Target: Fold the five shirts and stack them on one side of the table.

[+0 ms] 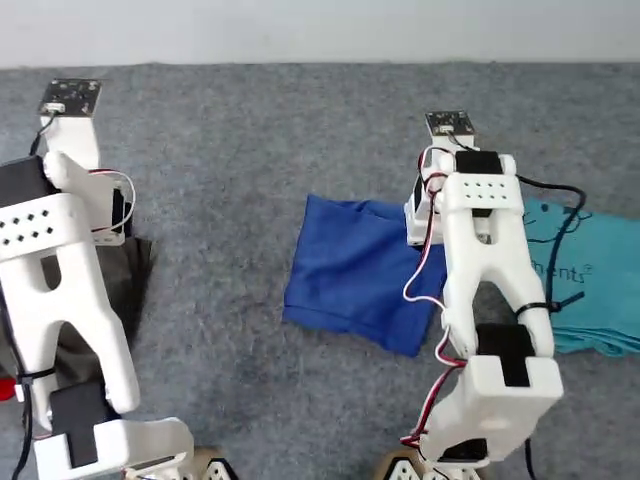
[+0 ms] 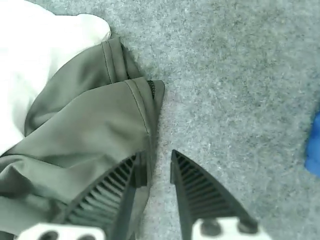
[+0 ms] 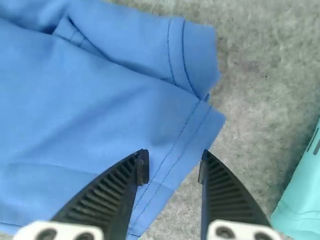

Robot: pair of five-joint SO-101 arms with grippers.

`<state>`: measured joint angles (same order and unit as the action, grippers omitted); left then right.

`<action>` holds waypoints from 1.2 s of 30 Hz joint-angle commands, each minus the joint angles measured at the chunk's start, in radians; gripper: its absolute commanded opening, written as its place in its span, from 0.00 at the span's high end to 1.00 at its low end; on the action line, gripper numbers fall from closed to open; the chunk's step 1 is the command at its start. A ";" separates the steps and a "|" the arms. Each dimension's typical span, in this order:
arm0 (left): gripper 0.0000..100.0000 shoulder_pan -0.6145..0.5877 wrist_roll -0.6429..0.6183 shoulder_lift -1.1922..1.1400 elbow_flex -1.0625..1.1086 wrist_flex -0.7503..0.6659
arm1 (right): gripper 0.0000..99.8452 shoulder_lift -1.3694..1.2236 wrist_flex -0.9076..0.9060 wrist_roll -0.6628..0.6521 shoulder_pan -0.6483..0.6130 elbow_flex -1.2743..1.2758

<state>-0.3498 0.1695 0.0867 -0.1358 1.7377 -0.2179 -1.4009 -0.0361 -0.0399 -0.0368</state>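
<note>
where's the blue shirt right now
High view: the blue shirt lies in the middle of the table, its corner under the open right gripper, the teal shirt to its right.

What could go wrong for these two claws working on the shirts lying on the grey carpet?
1. The right claw stands open over the stitched corner of the folded blue fabric shirt; pinching only the top layer might pull the fold open.
2. The left claw, mostly shut, straddles the edge of the rumpled olive-green fabric shirt, which lies against a white cloth; a pull could drag both.
</note>
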 commanded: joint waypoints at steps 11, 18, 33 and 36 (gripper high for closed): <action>0.91 -0.006 0.009 0.041 0.035 0.015 | 0.82 -0.071 -0.067 0.008 0.059 -0.161; 0.91 -0.006 0.011 0.041 0.096 0.014 | 0.89 -0.165 -0.059 0.008 0.050 -0.169; 0.91 -0.006 0.011 0.041 0.094 0.012 | 0.99 -0.243 -0.054 -0.112 0.041 -0.373; 0.91 -0.006 0.011 0.041 0.094 0.012 | 0.99 -0.246 -0.048 -0.184 0.041 -0.446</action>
<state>-0.3498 0.1726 0.0867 -0.0345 1.7377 -0.4803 -1.4653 -0.1557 0.0061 -0.3882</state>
